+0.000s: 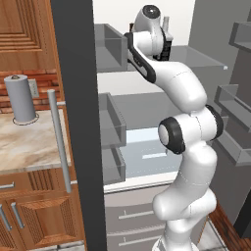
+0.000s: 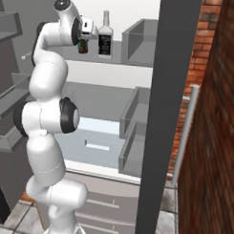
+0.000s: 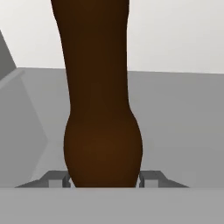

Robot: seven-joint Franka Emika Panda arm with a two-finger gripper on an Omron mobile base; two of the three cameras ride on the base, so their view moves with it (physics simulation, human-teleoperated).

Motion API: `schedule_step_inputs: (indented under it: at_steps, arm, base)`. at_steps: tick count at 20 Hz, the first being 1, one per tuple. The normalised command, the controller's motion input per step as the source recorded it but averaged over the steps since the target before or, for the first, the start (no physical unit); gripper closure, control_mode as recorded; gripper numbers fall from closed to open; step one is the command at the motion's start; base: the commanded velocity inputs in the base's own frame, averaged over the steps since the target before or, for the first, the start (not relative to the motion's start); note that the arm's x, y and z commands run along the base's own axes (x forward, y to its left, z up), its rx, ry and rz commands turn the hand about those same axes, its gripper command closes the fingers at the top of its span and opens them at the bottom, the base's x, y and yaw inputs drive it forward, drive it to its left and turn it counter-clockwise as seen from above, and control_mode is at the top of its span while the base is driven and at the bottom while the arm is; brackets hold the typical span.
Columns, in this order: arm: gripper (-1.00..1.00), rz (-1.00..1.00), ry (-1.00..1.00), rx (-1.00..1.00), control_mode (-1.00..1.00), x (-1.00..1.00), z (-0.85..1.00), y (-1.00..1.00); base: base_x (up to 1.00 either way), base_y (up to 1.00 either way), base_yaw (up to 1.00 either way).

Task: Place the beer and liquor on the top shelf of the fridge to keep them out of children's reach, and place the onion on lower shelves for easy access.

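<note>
The fridge stands open and my arm reaches up into it. My gripper is shut on the beer, a dark brown bottle pinched between both fingertips. In the right base view a short brown piece of the beer shows under the hand, just over the top shelf. The liquor, clear with a black label, stands upright on that pane right beside the hand. From the left, the gripper is over the top shelf. The lower shelves are below. The onion is out of view.
Grey side bins flank the panes. Door racks jut in beside the arm. The door edge with its long bar handle stands at the left. A paper towel roll sits on the marble counter.
</note>
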Motion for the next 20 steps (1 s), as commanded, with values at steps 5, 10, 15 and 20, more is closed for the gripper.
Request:
schedule_step_inputs:
  at_steps: [5, 10, 15, 20]
  arm:
    - [1.00, 0.00, -0.02, 0.00, -1.00, 0.10, -0.32, 0.01]
    - [-1.00, 0.00, -0.03, 0.00, -1.00, 0.02, -0.26, 0.04]
    - [-1.00, 0.00, -0.04, 0.00, -1.00, 0.00, -0.18, 0.04]
    - [-1.00, 0.00, -0.03, 0.00, -1.00, 0.00, -0.08, 0.03]
  base:
    - [0.00, 0.00, 0.00]
    - [0.00, 0.00, 0.00]
    - [0.00, 0.00, 0.00]
    - [0.00, 0.00, 0.00]
